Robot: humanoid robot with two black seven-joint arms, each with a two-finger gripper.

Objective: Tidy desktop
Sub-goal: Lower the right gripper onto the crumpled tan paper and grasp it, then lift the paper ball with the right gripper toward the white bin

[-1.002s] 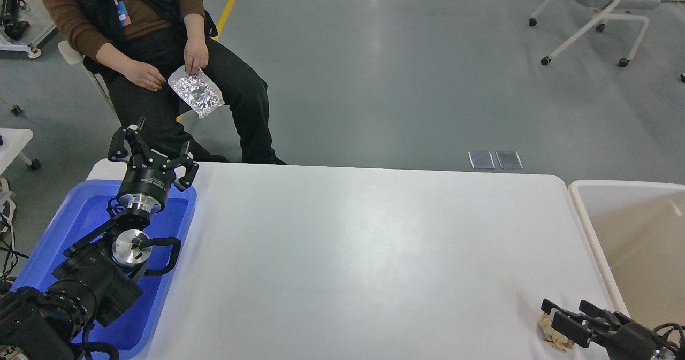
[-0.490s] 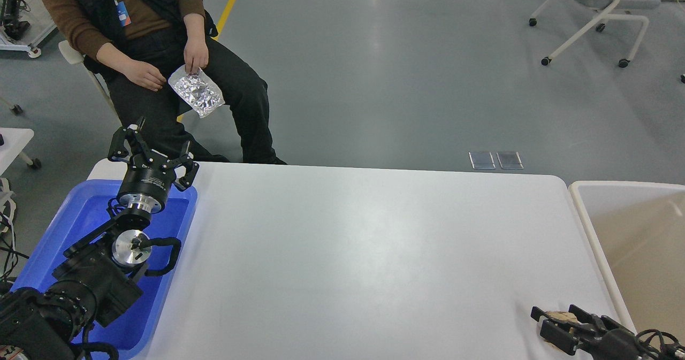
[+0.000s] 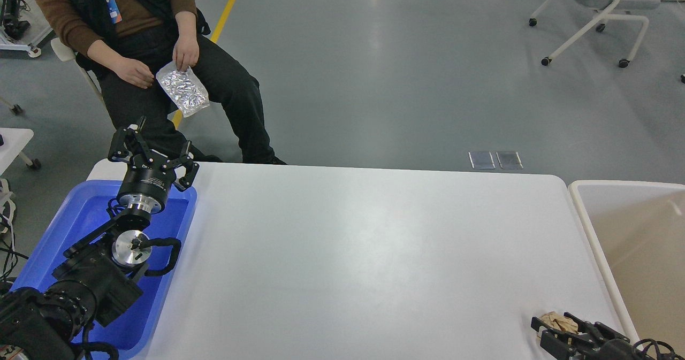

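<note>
The white desktop (image 3: 364,253) fills the middle of the head view. A crumpled beige paper wad (image 3: 556,322) lies at its front right corner. My right gripper (image 3: 553,323) comes in from the bottom right, low at the table, and its open fingers straddle the wad. I cannot tell whether they touch it. My left gripper (image 3: 152,148) is open and empty, pointing away over the far rim of the blue tray (image 3: 80,210).
A beige white-rimmed bin (image 3: 580,210) stands just past the table's right edge. A seated person behind the far left corner holds a silver foil bag (image 3: 182,88). A wheeled chair (image 3: 594,7) stands far back right.
My right gripper has drawn back toward the bottom edge and lowered, so the paper wad now shows between its fingers. The person has shifted the foil bag slightly left. My left arm has not moved.
</note>
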